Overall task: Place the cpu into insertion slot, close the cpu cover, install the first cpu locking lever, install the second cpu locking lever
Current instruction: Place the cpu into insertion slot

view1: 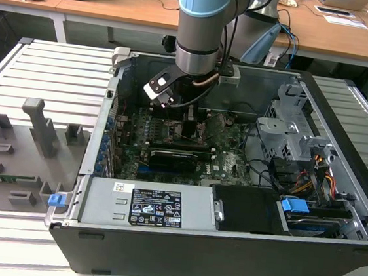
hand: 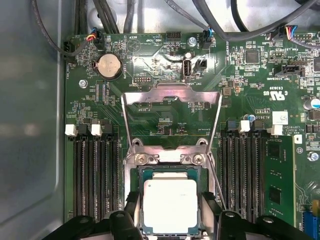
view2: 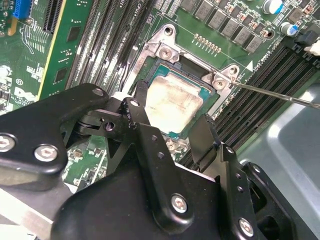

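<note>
The cpu (hand: 170,207) (view2: 175,100), a square chip with a pale metal top, lies level in the insertion slot (hand: 136,172) (view2: 161,67). My gripper (hand: 170,200) (view2: 175,107) straddles it, one black finger out beyond each of two opposite edges, open above the chip. The cpu cover (hand: 170,94), a silvery frame, stands swung back open beyond the slot on its hinge. A thin wire locking lever (hand: 216,185) (view2: 280,96) sticks out unlatched beside the slot. In the exterior view the gripper (view1: 188,125) reaches down into the open computer case (view1: 304,249) over the motherboard.
Black memory slots (hand: 95,175) flank the socket on both sides, with a green memory module (hand: 280,190) beyond them. A coin battery (hand: 108,66) and cables lie past the cover. The power supply (view1: 154,206), drive cage (view1: 290,133) and a grey fixture (view1: 34,125) surround the board.
</note>
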